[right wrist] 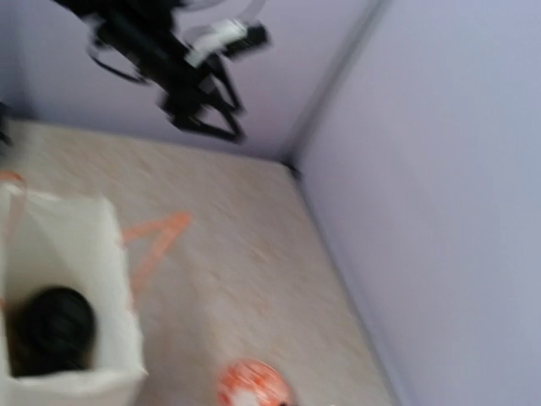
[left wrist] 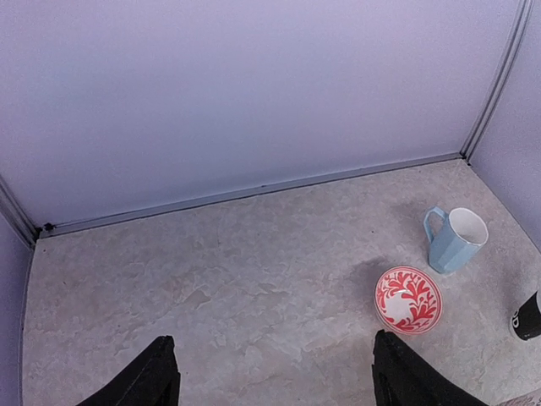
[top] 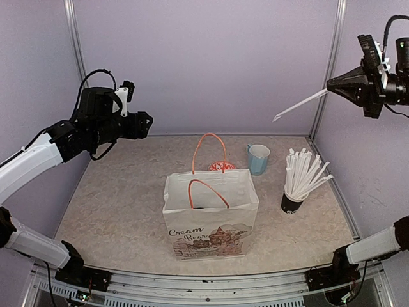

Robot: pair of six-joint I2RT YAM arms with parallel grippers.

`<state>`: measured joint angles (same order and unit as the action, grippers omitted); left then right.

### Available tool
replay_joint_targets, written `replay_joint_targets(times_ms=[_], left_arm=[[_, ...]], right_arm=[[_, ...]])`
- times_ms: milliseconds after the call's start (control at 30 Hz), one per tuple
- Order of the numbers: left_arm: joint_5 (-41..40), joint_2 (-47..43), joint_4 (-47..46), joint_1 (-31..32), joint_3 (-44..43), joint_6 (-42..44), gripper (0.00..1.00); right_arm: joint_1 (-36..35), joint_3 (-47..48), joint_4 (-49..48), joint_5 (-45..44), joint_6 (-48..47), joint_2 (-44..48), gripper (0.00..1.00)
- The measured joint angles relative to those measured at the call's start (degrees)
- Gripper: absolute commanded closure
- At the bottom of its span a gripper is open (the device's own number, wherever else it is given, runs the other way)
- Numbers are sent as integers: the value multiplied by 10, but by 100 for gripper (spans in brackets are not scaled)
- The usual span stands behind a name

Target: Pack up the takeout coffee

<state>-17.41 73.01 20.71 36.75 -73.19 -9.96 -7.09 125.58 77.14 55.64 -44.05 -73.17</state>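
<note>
I judge the packing itself to be mostly done. In the blurred right wrist view the takeout coffee [right wrist: 55,330] shows only as one round black top, low inside the paper bag [top: 211,217]. The bag stands upright in the middle of the bench [top: 115,211]. I make out just that one top, so I cannot say whether both cups are in there.

The step in hand looks like adding a straw. My right hand [top: 330,86] is closed on a single white straw [top: 300,103], high at the far right, and the straw slants down and left toward the middle. The coffee lies well below and to the left of that hand, nowhere near it. My left hand [top: 147,125] hangs open and empty, high on the far left, also well apart from the bag.

Next I need to bring the right hand over the bag's mouth and tip the straw steeper. Then I thread it between the orange handles [top: 206,135] and let go only once its lower end is inside. The dark cup of straws [top: 292,202] stands near the bag's right side, so I plan a path that clears it.
</note>
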Motion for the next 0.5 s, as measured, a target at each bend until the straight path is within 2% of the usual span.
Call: replay_joint_targets(times_ms=[233,500], left_arm=[[-5,0,17,-10,0,-1,23],[-16,7,45,-11,-5,-3,23]], right_arm=[[-34,-13,3,100,22,-59,100],[-155,-78,11,102,19,-66,100]])
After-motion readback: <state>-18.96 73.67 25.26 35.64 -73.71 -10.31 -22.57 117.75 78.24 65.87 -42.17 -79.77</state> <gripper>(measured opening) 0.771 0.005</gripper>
